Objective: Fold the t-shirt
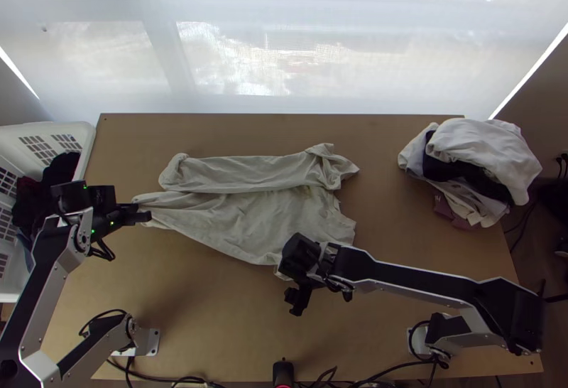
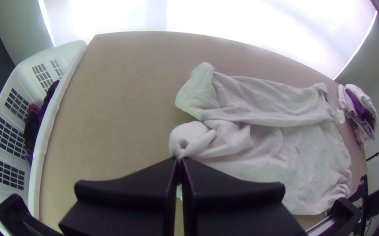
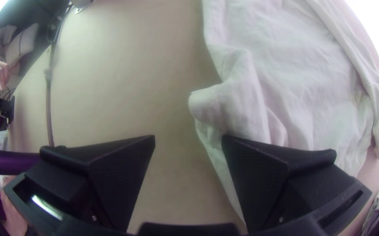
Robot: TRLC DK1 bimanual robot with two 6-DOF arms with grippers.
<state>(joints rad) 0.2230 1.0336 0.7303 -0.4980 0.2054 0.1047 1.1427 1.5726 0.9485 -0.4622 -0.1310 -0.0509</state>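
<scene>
The light wooden table (image 1: 220,310) bears the pale t-shirt (image 1: 263,221) and piled clothes (image 1: 483,148).

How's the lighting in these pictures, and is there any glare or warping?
Top view: light comes from behind the pale translucent window screen, leaving the brown wooden table and grey-white cloth t-shirt fairly dim. Left wrist view: screen blown out to white, table's far edge bowed. Right wrist view: glare at upper right, table edge strongly curved.

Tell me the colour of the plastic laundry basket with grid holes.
White; the plastic basket shows best in the left wrist view.
</scene>
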